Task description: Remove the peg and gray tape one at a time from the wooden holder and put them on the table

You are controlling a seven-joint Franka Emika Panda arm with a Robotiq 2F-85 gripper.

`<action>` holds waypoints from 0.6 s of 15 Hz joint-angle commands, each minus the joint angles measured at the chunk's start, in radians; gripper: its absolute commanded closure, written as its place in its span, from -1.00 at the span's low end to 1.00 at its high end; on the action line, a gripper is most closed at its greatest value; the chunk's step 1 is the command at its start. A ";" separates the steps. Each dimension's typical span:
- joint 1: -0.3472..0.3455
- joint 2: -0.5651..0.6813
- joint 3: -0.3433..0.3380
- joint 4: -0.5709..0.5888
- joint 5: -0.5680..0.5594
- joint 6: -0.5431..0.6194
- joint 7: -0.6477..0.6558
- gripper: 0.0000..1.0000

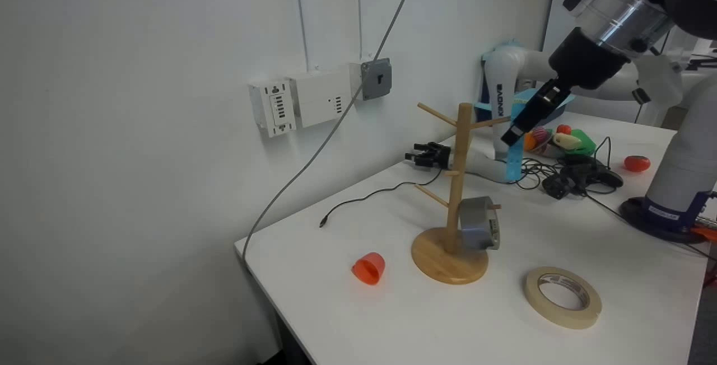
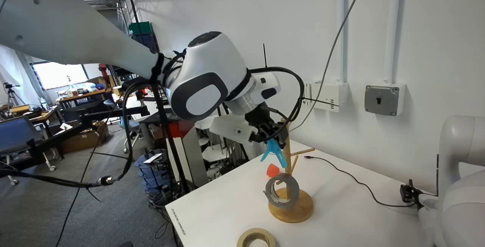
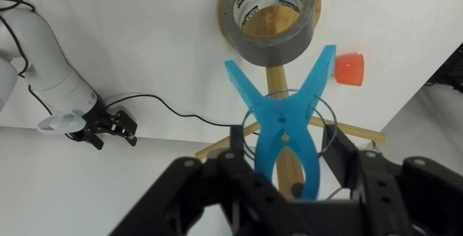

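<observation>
The light-blue peg is between my gripper's two fingers in the wrist view; its wire springs touch both fingers and its handles point away from the palm. The gripper appears shut on the peg, beside the tip of an upper branch of the wooden holder. I cannot see clearly whether the peg still touches that branch. In an exterior view the peg hangs below the gripper. The gray tape hangs on a lower branch, also seen in the wrist view. The table is white.
A tan tape ring lies flat on the table near the holder. An orange-red cup lies on its side. A second robot arm with a black gripper, black cables and several coloured toys are behind, near the wall.
</observation>
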 commanded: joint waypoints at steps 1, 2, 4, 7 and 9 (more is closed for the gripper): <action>-0.074 -0.065 0.051 -0.007 -0.038 -0.097 0.012 0.35; -0.080 -0.078 0.055 -0.010 -0.037 -0.120 0.007 0.35; -0.098 -0.102 0.069 -0.015 -0.027 -0.161 -0.005 0.35; -0.111 -0.138 0.075 -0.020 -0.021 -0.217 -0.014 0.35; -0.120 -0.162 0.073 -0.028 -0.029 -0.253 -0.011 0.35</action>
